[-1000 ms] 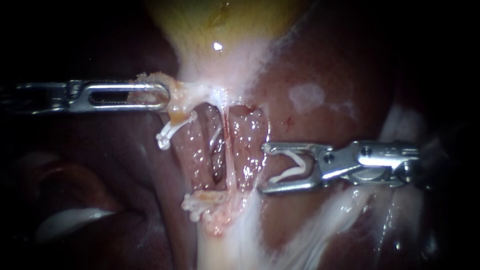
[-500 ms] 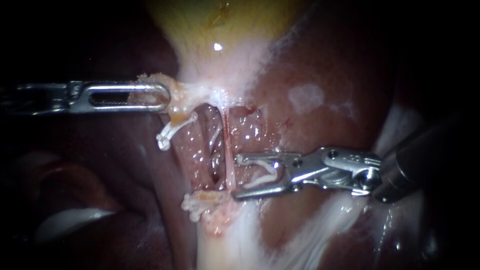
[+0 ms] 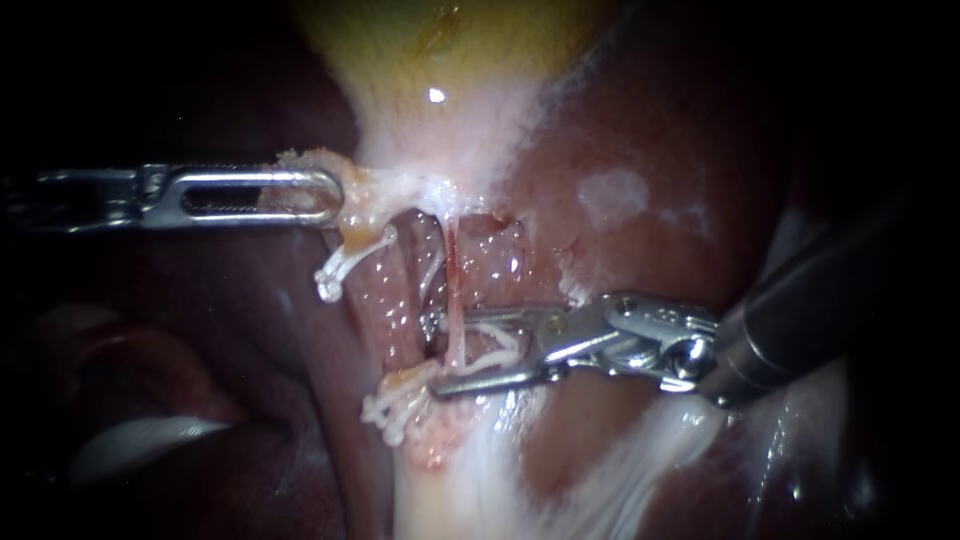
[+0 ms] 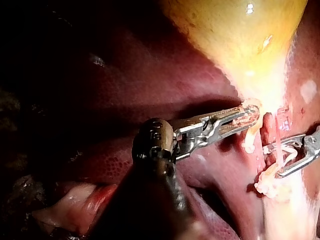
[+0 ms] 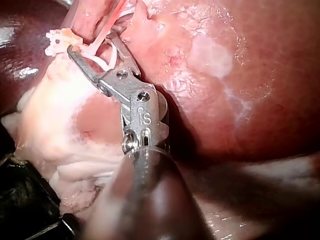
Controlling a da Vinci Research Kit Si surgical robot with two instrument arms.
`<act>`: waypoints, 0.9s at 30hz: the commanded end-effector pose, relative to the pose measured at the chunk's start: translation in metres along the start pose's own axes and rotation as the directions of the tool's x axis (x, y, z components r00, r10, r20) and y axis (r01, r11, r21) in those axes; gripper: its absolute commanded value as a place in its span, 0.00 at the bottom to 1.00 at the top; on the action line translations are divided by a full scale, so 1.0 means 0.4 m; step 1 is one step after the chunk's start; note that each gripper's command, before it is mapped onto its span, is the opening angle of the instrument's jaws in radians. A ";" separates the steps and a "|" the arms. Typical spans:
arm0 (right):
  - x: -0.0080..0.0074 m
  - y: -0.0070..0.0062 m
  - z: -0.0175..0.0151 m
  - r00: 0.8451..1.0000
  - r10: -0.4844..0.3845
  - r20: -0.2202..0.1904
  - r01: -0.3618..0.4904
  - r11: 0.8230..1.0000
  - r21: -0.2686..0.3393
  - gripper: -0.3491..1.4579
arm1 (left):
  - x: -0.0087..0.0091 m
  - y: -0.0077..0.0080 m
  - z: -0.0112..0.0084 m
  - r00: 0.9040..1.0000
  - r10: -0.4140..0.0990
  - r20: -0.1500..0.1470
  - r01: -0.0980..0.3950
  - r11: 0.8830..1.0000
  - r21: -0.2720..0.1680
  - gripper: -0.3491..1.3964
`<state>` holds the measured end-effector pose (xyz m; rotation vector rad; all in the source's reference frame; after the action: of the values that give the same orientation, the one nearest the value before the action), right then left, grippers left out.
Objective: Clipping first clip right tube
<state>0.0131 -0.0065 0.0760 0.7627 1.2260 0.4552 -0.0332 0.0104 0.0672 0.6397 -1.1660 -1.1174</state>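
Right instrument [image 3: 445, 358] enters from the right, jaws spread wide, carrying an unclosed white clip [image 3: 500, 345]. Right tube [image 3: 453, 275] runs near-to-far, crosswise to the jaws, lying between the clip legs; squeeze looks next. Farther left, left instrument [image 3: 325, 195] has its jaws clamped on the gallbladder [image 3: 440, 60] neck.

The gallbladder [image 3: 440, 60] runs off the endoscope view's top edge, and the shaft of the left instrument [image 3: 322, 195] fades into darkness.
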 end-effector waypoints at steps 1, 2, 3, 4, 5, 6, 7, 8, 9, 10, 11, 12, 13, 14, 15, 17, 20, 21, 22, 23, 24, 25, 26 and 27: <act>0.0001 0.0001 0.0003 1.000 0.002 -0.001 -0.002 1.000 0.001 0.44 | 0.0000 0.0000 0.0000 1.000 0.000 0.000 0.000 1.000 0.000 0.00; 0.0000 0.0001 0.0006 1.000 0.002 -0.001 -0.002 1.000 0.002 0.44 | 0.0000 0.0000 0.0000 1.000 0.000 0.000 0.000 1.000 0.000 0.00; -0.0002 0.0001 0.0009 1.000 0.006 -0.004 -0.006 1.000 0.002 0.44 | 0.0000 0.0000 0.0000 1.000 0.000 0.000 0.000 1.000 0.000 0.00; -0.0004 0.0001 0.0012 1.000 0.006 -0.007 -0.006 1.000 0.003 0.44 | 0.0000 0.0000 0.0000 1.000 0.000 0.000 0.000 1.000 0.000 0.00; -0.0005 0.0001 0.0014 1.000 0.011 -0.007 -0.011 1.000 0.003 0.44 | 0.0000 0.0000 0.0000 1.000 0.000 0.000 0.000 1.000 0.000 0.00; -0.0006 0.0002 0.0017 1.000 0.010 -0.009 -0.010 1.000 0.004 0.44 | 0.0000 0.0000 0.0000 1.000 0.000 0.000 0.000 1.000 0.000 0.00; -0.0007 0.0002 0.0018 1.000 0.015 -0.009 -0.015 1.000 0.005 0.43 | 0.0000 0.0000 0.0000 1.000 0.000 0.000 0.000 1.000 0.000 0.00; -0.0007 0.0003 0.0019 1.000 0.015 -0.012 -0.015 1.000 0.006 0.43 | 0.0000 0.0000 0.0000 1.000 0.000 0.000 0.000 1.000 0.000 0.00; -0.0007 0.0003 0.0019 1.000 0.020 -0.015 -0.020 1.000 0.008 0.43 | 0.0000 0.0000 0.0000 1.000 0.000 0.000 0.000 1.000 0.000 0.00; -0.0008 0.0003 0.0019 1.000 0.026 -0.015 -0.026 1.000 0.008 0.42 | 0.0000 0.0000 0.0000 1.000 0.000 0.000 0.000 1.000 0.000 0.00; -0.0008 0.0003 0.0019 1.000 0.026 -0.018 -0.025 1.000 0.008 0.42 | 0.0000 0.0000 0.0000 1.000 0.000 0.000 0.000 1.000 0.000 0.00; -0.0008 0.0003 0.0019 1.000 0.025 -0.018 -0.025 1.000 0.006 0.42 | 0.0000 0.0000 0.0000 1.000 0.000 0.000 0.000 1.000 0.000 0.00; -0.0008 0.0003 0.0018 0.999 0.031 -0.018 -0.031 0.999 0.006 0.42 | 0.0000 0.0000 0.0000 1.000 0.000 0.000 0.000 1.000 0.000 0.00; -0.0008 0.0003 0.0018 0.999 0.037 -0.021 -0.037 0.999 0.006 0.41 | 0.0000 0.0000 0.0000 1.000 0.000 0.000 0.000 1.000 0.000 0.00; -0.0008 0.0003 0.0018 0.999 0.037 -0.027 -0.036 0.999 0.008 0.41 | 0.0000 0.0000 0.0000 1.000 0.000 0.000 0.000 1.000 0.000 0.00; -0.0007 0.0003 0.0018 0.998 0.054 -0.043 -0.053 0.998 0.021 0.41 | 0.0000 0.0000 -0.0001 1.000 0.000 0.000 0.000 1.000 0.000 0.00; -0.0001 0.0004 0.0015 0.993 0.087 -0.082 -0.083 0.995 0.047 0.40 | 0.0000 0.0000 -0.0001 1.000 0.000 0.000 0.000 1.000 0.000 0.00; 0.0000 0.0004 0.0014 0.990 0.103 -0.092 -0.098 0.993 0.058 0.40 | 0.0000 0.0000 -0.0001 1.000 0.000 0.000 0.000 1.000 0.000 0.00; 0.0001 0.0004 0.0014 0.989 0.113 -0.097 -0.107 0.992 0.069 0.40 | 0.0000 0.0000 -0.0001 1.000 0.000 0.000 0.000 1.000 0.000 0.00; 0.0001 0.0003 0.0014 0.986 0.128 -0.105 -0.120 0.989 0.084 0.40 | 0.0000 0.0000 -0.0001 1.000 0.000 0.000 0.000 1.000 0.000 0.00; 0.0000 0.0003 0.0014 0.985 0.133 -0.108 -0.123 0.988 0.091 0.40 | 0.0000 0.0000 -0.0001 1.000 0.000 0.000 0.000 1.000 0.000 0.00; 0.0000 0.0001 0.0015 0.983 0.142 -0.118 -0.130 0.986 0.106 0.40 | 0.0000 0.0000 -0.0001 1.000 0.000 0.000 0.000 1.000 0.000 0.00; 0.0001 0.0000 0.0015 0.982 0.147 -0.120 -0.133 0.984 0.118 0.40 | 0.0000 0.0000 -0.0001 1.000 0.000 0.000 0.000 1.000 0.000 0.00; 0.0001 -0.0001 0.0016 0.980 0.152 -0.126 -0.136 0.983 0.126 0.40 | 0.0000 0.0000 -0.0001 1.000 0.000 0.000 0.000 1.000 0.000 0.00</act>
<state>0.0137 -0.0068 0.0760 0.9492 1.3417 0.5673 -0.0332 0.0104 0.0672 0.6395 -1.1657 -1.1174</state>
